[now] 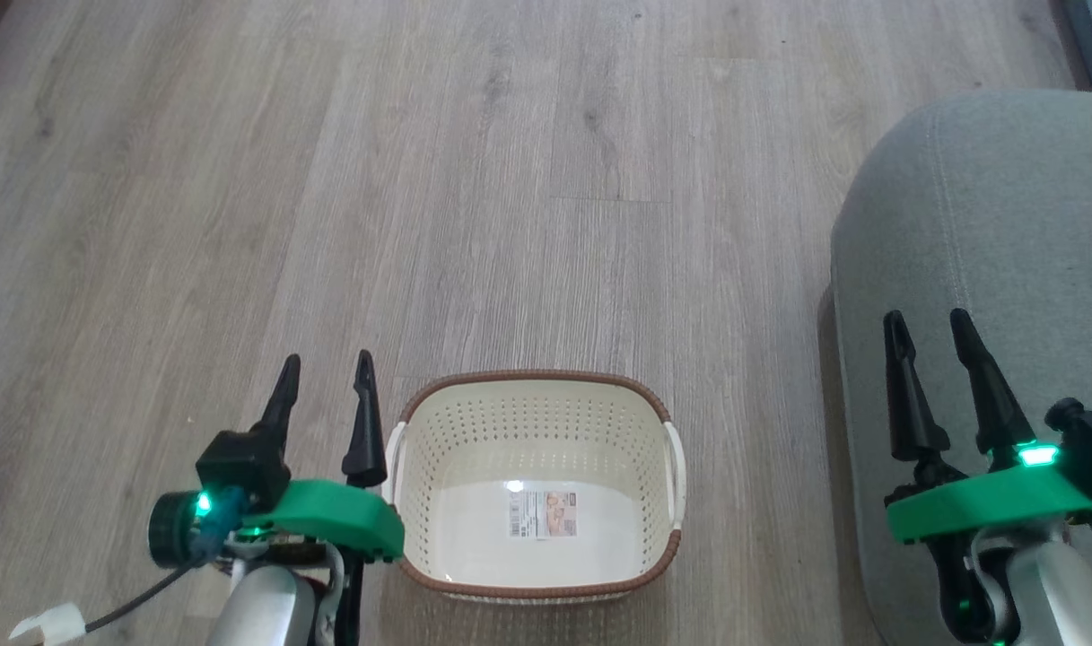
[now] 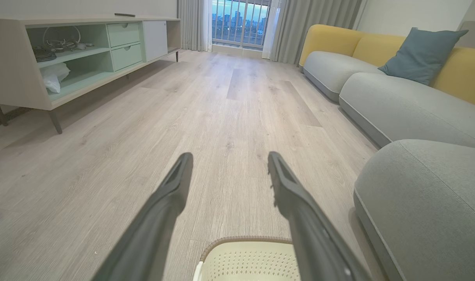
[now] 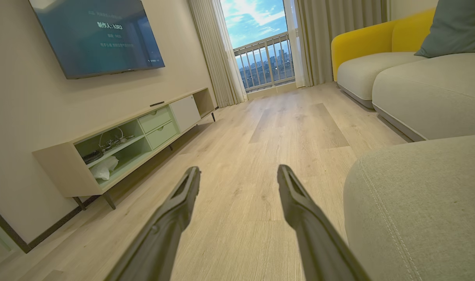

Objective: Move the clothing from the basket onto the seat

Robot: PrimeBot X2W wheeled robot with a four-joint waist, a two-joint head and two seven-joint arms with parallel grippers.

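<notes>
The cream basket (image 1: pixel 537 422) with a brown rim stands on the wood floor at the bottom centre of the head view; only a label lies on its bottom. Its far rim (image 2: pixel 245 240) peeks into the left wrist view. The clothing is out of view. The grey seat (image 1: pixel 985 224) rises at the right, seen too in the left wrist view (image 2: pixel 428 203) and the right wrist view (image 3: pixel 420 203). My left gripper (image 1: pixel 326 366) stands open just left of the basket, fingers apart (image 2: pixel 229 156). My right gripper (image 1: pixel 929 321) is open over the seat's left part, nothing between its fingers (image 3: pixel 239 169).
A low TV cabinet (image 2: pixel 65 62) runs along the left wall under a wall screen (image 3: pixel 96 35). A grey and yellow sofa (image 2: pixel 397 97) with a blue-grey cushion (image 2: pixel 422 52) lines the right side. Bare wood floor (image 1: pixel 510 179) stretches ahead to a balcony door (image 3: pixel 260 50).
</notes>
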